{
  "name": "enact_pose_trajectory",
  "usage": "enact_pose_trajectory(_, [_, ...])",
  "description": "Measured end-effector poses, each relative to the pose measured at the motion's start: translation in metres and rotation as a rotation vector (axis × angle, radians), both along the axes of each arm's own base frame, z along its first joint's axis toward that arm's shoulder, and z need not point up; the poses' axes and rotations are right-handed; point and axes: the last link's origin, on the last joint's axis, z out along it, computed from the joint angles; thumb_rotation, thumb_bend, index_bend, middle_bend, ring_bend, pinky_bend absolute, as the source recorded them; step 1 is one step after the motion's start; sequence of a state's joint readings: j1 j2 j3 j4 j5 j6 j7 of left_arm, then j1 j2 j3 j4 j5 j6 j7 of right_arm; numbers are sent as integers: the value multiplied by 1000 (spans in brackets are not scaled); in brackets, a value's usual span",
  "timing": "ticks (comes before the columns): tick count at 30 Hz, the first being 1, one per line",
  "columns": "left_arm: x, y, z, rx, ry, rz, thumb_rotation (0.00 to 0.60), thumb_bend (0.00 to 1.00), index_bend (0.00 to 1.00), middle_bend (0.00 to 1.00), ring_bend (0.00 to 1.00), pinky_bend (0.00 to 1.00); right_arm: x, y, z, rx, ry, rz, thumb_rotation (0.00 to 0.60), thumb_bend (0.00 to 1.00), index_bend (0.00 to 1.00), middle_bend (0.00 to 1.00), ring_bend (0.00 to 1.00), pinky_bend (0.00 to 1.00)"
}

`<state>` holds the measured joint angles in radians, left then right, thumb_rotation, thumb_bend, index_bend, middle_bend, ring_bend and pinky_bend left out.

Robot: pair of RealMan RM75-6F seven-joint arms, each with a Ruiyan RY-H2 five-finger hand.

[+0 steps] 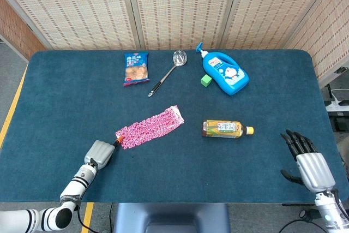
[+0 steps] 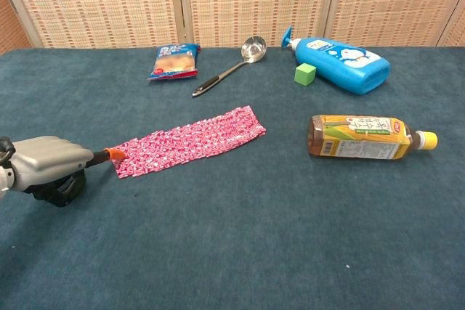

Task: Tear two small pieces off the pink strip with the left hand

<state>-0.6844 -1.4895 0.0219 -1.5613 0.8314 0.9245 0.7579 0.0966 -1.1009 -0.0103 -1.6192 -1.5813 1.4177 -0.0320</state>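
The pink strip (image 1: 149, 126) lies flat mid-table, its long axis slanting from near-left up to far-right; the left hand (image 2: 45, 162) presses its near-left end with an orange fingertip (image 2: 114, 154); the right hand (image 1: 310, 162) rests spread, holding nothing.

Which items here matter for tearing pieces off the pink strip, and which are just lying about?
Part of the job:
pink strip
left hand, fingertip at the strip's near end

Lying about:
snack packet
ladle
blue bottle
green cube
tea bottle
right hand, resting apart at the table's right edge
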Motion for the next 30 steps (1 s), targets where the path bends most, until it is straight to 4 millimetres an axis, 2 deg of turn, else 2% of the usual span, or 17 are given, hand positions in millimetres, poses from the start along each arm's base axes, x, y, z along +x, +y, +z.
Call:
enact_pose_trajectory(10, [-16, -7, 15, 26, 76, 41, 600, 816, 258, 684, 712, 626, 0, 0, -1, 17, -2, -8, 600, 92, 0, 0, 0, 107])
enact_pose_trajectory(22, [-45, -19, 43, 73, 165, 146, 600, 818, 279, 684, 719, 637, 0, 0, -1, 16, -4, -10, 600, 92, 0, 0, 0, 107])
enact_pose_trajectory(30, [-54, -20, 57, 150, 270, 189, 600, 822, 315, 683, 727, 653, 0, 0, -1, 19, -4, -13, 600, 93, 0, 0, 0, 107])
